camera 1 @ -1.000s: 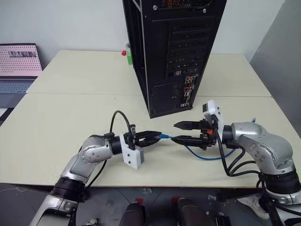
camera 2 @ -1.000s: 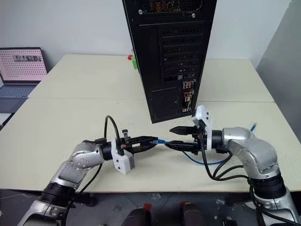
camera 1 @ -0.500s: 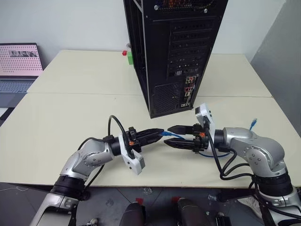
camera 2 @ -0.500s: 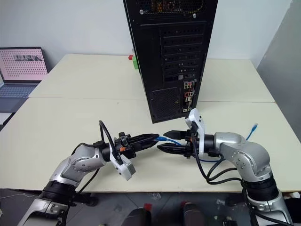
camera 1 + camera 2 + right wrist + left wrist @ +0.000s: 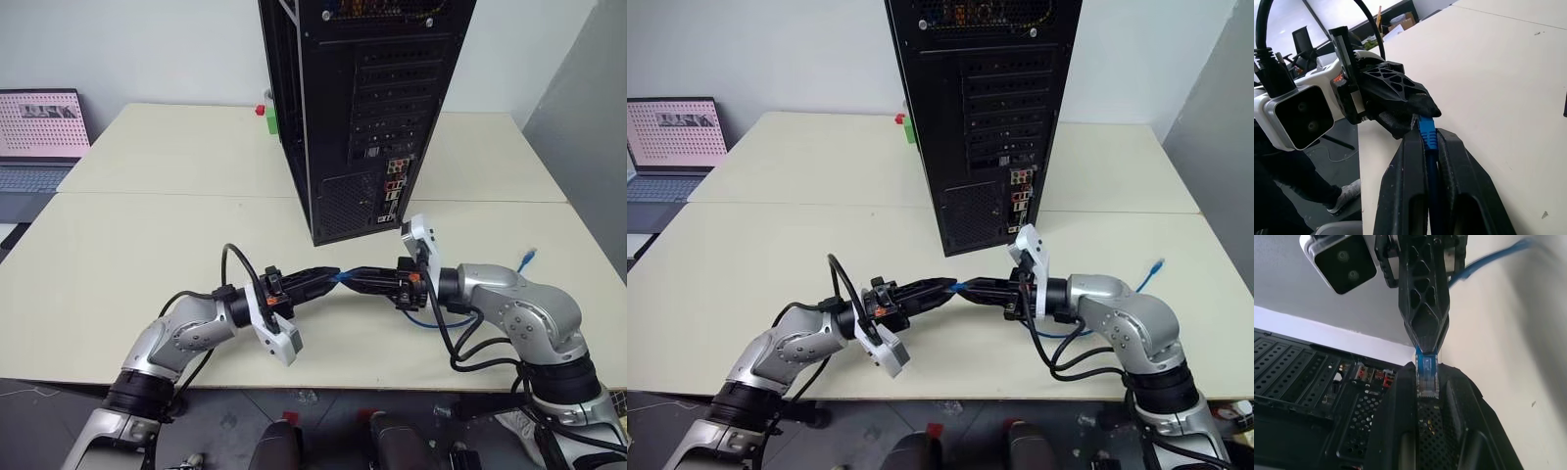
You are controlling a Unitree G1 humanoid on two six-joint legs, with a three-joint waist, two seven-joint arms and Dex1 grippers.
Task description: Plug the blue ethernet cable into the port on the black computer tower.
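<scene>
Well above the middle of the table, the plug end of the blue cable is now pinched from both sides. The right gripper, whose fingers stood spread around the cord a second ago, has been clamped onto it just behind the plug, tip to tip with the left gripper, which has been kept clenched on the plug throughout. In the right wrist view the cord is seen wedged between the two black fingers. A handover appears to be under way, so that the plug can be carried by the right arm. The slack is left looped on the table beside that arm, its far plug lying free. Beyond stands the black computer, its port low among the rear connectors and not yet reached.
</scene>
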